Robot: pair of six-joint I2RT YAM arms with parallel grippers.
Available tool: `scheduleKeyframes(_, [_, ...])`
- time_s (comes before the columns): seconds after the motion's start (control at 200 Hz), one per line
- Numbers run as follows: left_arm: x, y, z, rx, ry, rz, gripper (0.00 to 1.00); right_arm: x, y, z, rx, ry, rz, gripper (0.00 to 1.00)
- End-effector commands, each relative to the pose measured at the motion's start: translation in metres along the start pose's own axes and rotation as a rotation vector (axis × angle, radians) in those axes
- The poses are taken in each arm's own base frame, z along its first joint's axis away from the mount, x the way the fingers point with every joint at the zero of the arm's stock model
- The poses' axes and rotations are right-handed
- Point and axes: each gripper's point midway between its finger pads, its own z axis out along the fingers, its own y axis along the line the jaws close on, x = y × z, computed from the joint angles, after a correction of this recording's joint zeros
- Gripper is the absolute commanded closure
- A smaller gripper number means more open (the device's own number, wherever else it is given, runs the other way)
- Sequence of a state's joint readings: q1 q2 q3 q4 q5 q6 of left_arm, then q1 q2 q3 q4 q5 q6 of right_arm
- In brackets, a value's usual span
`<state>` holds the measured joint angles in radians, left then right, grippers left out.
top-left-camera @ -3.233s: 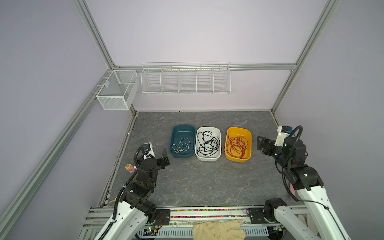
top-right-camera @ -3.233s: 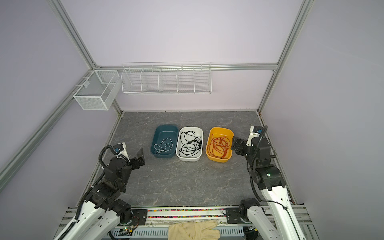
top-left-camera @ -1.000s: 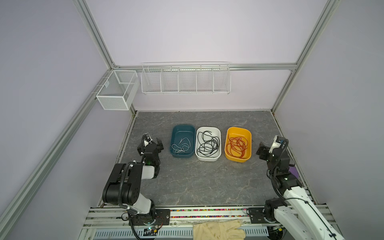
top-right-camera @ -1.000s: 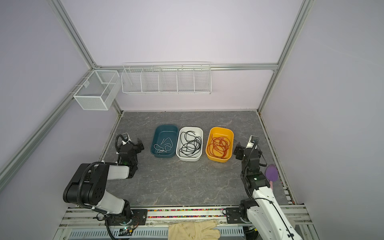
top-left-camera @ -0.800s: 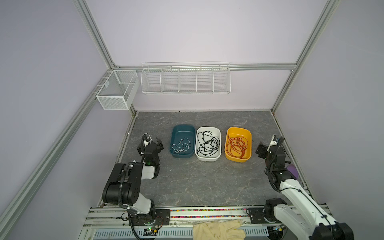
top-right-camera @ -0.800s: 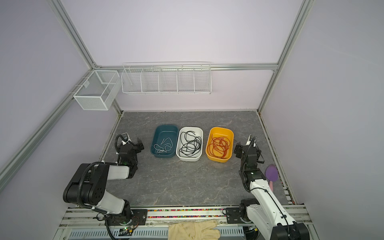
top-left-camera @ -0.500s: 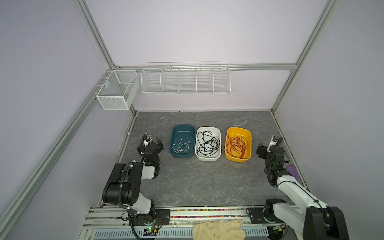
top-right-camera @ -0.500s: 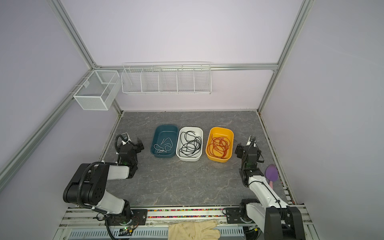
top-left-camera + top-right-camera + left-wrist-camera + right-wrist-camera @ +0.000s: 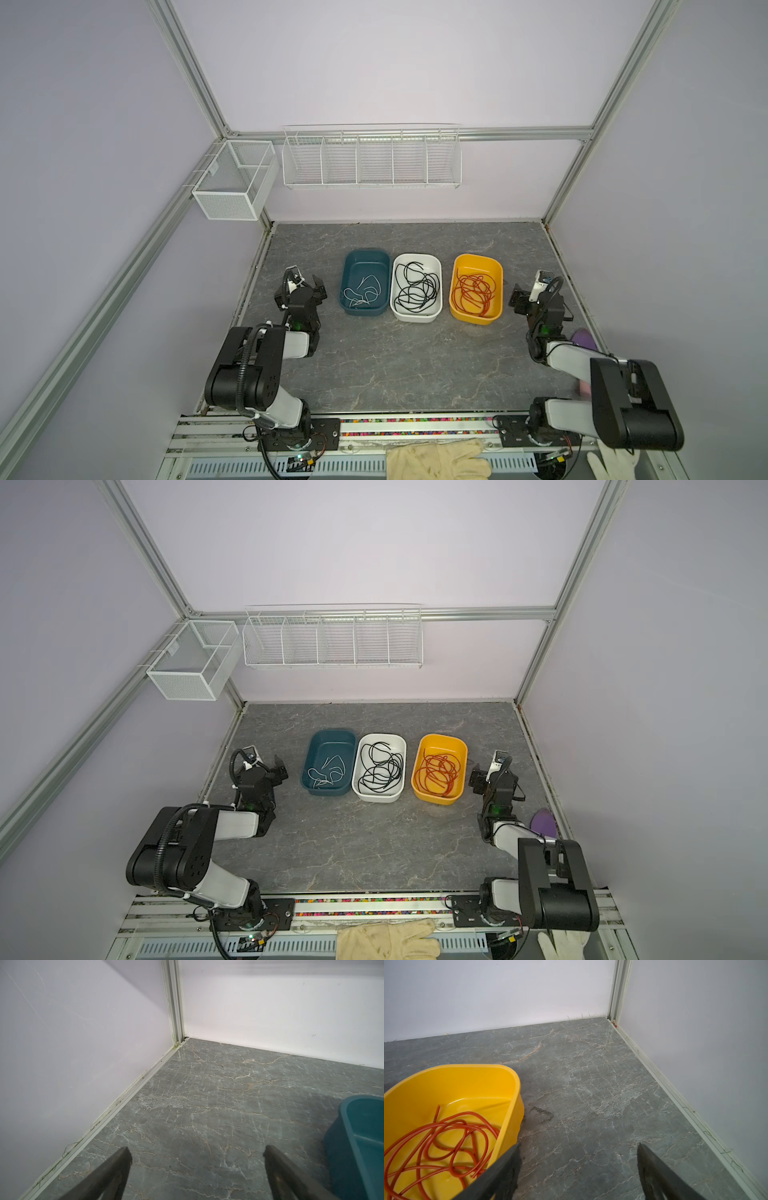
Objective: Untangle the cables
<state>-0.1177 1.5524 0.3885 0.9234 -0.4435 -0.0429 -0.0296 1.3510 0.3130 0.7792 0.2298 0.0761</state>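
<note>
The cables lie apart in three bins in a row, seen in both top views. A thin white cable (image 9: pixel 361 291) is in the teal bin (image 9: pixel 365 259). A black cable (image 9: pixel 415 286) loops in the white bin (image 9: pixel 417 318). A red cable (image 9: pixel 473 293) (image 9: pixel 446 1142) coils in the yellow bin (image 9: pixel 478 262) (image 9: pixel 471 1080). My left gripper (image 9: pixel 309 286) (image 9: pixel 196 1153) is low over the floor left of the teal bin (image 9: pixel 361 1126), open and empty. Right of the yellow bin, my right gripper (image 9: pixel 524 297) (image 9: pixel 578 1151) is also open and empty.
A mesh basket (image 9: pixel 232 183) and a wire rack (image 9: pixel 372 158) hang on the back walls. A purple object (image 9: pixel 584 338) lies at the right floor edge behind the right arm. Work gloves (image 9: pixel 436 459) lie on the front rail. Side walls stand close beside both grippers.
The right arm has folded down, its elbow moving inward while its gripper stays beside the yellow bin. The left arm and the cables have not moved.
</note>
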Motion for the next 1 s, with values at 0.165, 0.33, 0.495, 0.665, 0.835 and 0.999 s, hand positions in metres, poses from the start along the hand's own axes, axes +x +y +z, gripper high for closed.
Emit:
scheduleKeyframes(0.165, [0.000,0.001,0.000,0.004,-0.008,0.009,0.01,-0.003,0.014,0.006,-0.092,-0.072,-0.035,0.12])
scheduleKeyframes(0.33, [0.001,0.001,0.000,0.004,-0.007,0.008,0.01,0.006,0.019,0.011,-0.119,-0.068,-0.044,0.12])
scheduleKeyframes(0.495, [0.001,0.001,0.000,0.004,-0.008,0.008,0.01,0.007,0.025,0.015,-0.147,-0.048,-0.058,0.12])
scheduleKeyframes(0.665, [0.000,0.001,0.000,0.004,-0.008,0.007,0.01,0.008,0.028,0.024,-0.153,0.005,-0.071,0.12])
scheduleKeyframes(0.835, [0.001,0.001,0.000,0.003,-0.008,0.007,0.01,0.008,0.029,0.025,-0.150,0.003,-0.076,0.12])
scheduleKeyframes(0.999, [0.001,0.001,0.000,0.003,-0.007,0.008,0.01,0.009,0.033,0.024,-0.113,0.005,-0.118,0.12])
